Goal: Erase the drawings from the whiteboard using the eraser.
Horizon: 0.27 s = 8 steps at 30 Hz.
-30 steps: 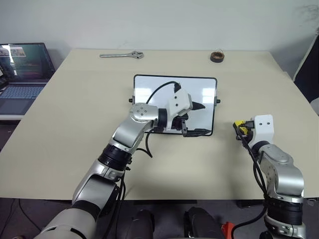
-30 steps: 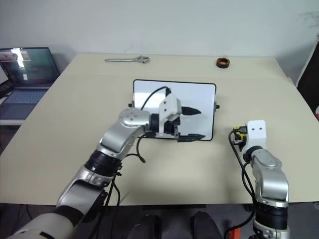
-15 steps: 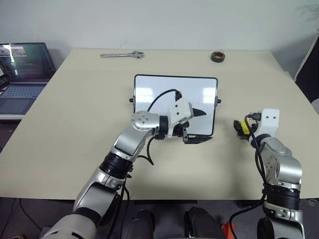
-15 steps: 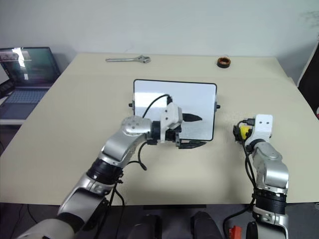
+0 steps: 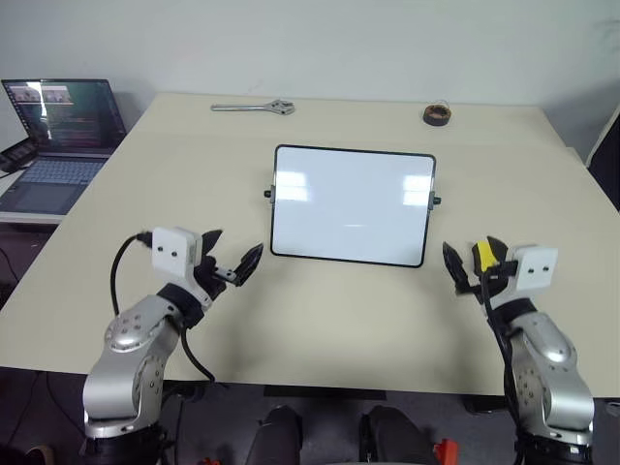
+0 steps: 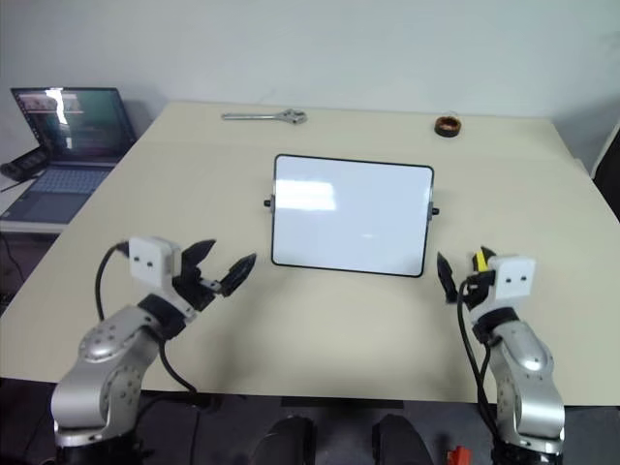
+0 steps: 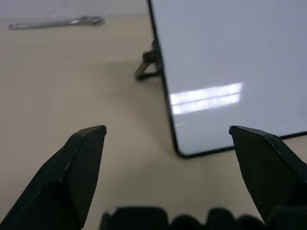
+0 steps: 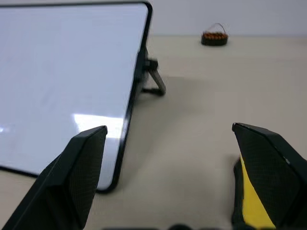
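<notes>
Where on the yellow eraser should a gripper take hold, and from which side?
Probably grip the eraser across its long yellow sides, coming from the table's near edge with the right gripper. The block shows narrow between that gripper's open fingers, close against one of them, to the right of the whiteboard. Whether it rests on the table I cannot tell.

The room is bright and even. A white shine sits on the whiteboard point(image 5: 354, 204). Close fingers point(image 7: 79, 167) look blurry beside it.
</notes>
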Tool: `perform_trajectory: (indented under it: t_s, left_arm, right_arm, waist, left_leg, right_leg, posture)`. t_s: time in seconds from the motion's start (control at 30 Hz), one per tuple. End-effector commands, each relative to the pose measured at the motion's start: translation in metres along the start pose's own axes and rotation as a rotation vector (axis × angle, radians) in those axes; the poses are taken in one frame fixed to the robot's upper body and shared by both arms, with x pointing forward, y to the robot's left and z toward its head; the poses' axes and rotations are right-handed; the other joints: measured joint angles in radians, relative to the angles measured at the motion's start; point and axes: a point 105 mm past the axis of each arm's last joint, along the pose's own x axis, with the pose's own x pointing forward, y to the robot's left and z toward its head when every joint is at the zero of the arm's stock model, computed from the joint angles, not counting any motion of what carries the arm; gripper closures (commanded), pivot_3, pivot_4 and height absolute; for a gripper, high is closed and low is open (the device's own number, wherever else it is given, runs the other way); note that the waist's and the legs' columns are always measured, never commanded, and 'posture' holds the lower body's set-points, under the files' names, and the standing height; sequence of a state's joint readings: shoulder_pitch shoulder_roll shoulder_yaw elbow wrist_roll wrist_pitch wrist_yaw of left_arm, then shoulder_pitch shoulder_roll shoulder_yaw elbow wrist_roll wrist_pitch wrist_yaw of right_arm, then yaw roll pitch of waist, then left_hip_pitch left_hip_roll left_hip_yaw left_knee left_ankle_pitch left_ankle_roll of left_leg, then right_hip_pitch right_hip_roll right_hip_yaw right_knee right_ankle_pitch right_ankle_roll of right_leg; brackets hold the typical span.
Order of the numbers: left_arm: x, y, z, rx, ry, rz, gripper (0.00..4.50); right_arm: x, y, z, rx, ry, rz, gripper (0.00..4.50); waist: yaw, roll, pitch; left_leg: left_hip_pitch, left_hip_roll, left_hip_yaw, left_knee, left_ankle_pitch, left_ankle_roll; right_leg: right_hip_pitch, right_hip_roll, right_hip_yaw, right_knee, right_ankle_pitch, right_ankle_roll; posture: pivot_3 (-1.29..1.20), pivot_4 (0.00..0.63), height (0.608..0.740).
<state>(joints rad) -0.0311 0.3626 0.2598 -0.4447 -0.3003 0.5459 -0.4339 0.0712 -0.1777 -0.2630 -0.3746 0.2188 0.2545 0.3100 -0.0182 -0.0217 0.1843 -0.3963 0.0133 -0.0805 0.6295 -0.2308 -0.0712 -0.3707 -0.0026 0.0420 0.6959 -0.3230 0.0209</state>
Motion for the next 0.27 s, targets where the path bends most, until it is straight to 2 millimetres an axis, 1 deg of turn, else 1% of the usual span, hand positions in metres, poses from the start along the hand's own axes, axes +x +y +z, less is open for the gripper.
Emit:
perform_trajectory:
  t_s: [0.03,0.13,0.27]
  left_arm:
    - [0.000,0.002,0.012,0.068,-0.063,0.060,0.00]
    - [0.001,0.004,0.009,0.075,-0.064,0.107,0.00]
    - [-0.009,0.013,0.000,0.075,-0.045,0.181,0.00]
  right_arm:
    - [-0.018,-0.014,0.008,-0.038,-0.049,-0.064,0.01]
    - [-0.031,-0.020,-0.004,-0.039,0.005,-0.077,0.01]
    - [-0.048,-0.025,-0.017,-0.052,0.082,-0.110,0.01]
  waist:
    - [0.000,0.000,0.000]
    - [-0.004,0.000,0.000]
    - [-0.012,0.001,-0.001]
  left_leg:
    - [0.000,0.000,0.000,0.000,0.000,0.000]
    - [0.001,0.000,0.001,0.000,0.000,0.000]
    - [0.001,0.001,0.001,-0.001,0.000,0.000]
  right_leg:
    - [0.000,0.000,0.000,0.000,0.000,0.000]
    - [0.000,0.000,0.001,0.000,0.000,0.000]
    - [-0.001,0.000,0.002,0.000,0.000,0.000]
  posture:
    - [0.00,0.150,0.740]
    - [0.00,0.150,0.740]
    - [0.00,0.150,0.740]
